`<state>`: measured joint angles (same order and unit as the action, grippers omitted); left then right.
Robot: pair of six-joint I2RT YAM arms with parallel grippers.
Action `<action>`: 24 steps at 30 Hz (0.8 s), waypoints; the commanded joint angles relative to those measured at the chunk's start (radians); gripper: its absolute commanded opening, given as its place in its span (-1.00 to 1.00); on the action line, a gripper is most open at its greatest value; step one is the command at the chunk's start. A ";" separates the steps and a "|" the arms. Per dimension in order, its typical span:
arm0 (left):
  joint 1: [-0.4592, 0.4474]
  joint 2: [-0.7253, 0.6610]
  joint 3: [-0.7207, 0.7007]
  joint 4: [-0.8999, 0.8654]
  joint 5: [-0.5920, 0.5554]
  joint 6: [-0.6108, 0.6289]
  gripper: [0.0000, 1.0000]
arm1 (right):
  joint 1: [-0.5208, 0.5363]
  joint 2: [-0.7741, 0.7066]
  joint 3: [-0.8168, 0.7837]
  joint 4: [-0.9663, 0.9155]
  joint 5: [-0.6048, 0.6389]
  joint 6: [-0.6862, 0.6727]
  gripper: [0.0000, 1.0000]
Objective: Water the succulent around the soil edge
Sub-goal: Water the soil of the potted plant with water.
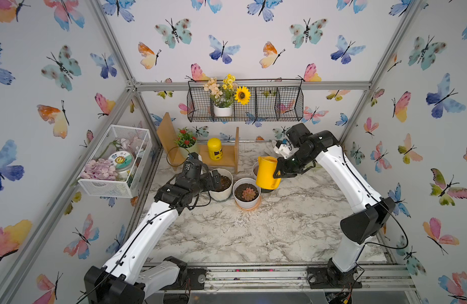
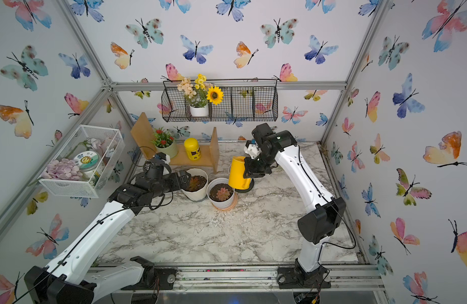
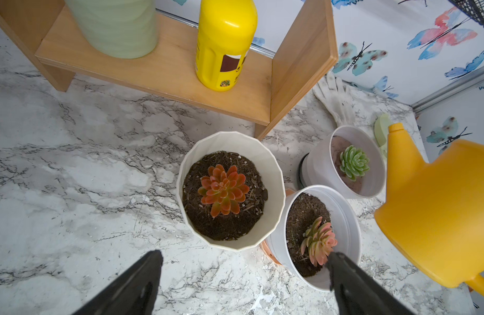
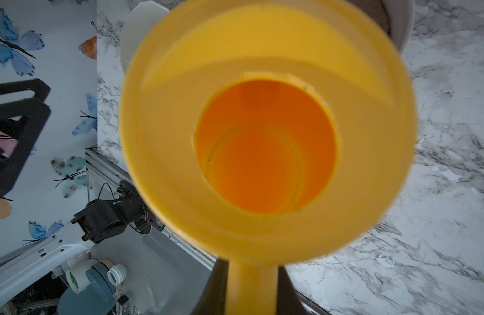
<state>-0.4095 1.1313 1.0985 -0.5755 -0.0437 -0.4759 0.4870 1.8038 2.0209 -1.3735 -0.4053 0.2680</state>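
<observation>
Carry step: yellow watering can (image 1: 266,173) is pinched at its handle by right gripper (image 4: 251,289), left gripper (image 3: 245,255) is held spread beside succulent (image 3: 223,189) near bench's back edge; spout is to be brought over soil edge (image 3: 197,226).

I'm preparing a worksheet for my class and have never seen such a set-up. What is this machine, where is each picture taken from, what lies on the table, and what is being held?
Two robot arms stand at a marble table, each ending in a gripper. Two pictures look down from overhead; two come from cameras on the arms' wrists. On the table stand three potted plants: an orange-red succulent in a ribbed pot, a pink one and a pale green one, plus a wooden shelf with a yellow bottle. The left gripper is open near the ribbed pot. The right gripper grips a yellow watering can by its handle.
</observation>
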 commanded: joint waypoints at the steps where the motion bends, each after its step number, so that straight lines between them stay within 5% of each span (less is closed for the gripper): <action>1: 0.004 0.012 0.038 0.026 0.044 -0.002 0.97 | -0.028 -0.009 0.008 -0.001 -0.127 -0.022 -0.96; 12: 0.024 0.045 0.047 0.057 0.070 0.005 0.97 | -0.113 -0.049 -0.085 -0.001 -0.287 0.013 -0.96; 24: 0.075 0.073 0.063 0.089 0.136 0.016 0.97 | -0.146 0.004 -0.053 -0.002 -0.319 0.090 -0.97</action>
<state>-0.3481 1.1992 1.1362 -0.5087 0.0448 -0.4736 0.3550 1.8011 1.9560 -1.3731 -0.6796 0.3351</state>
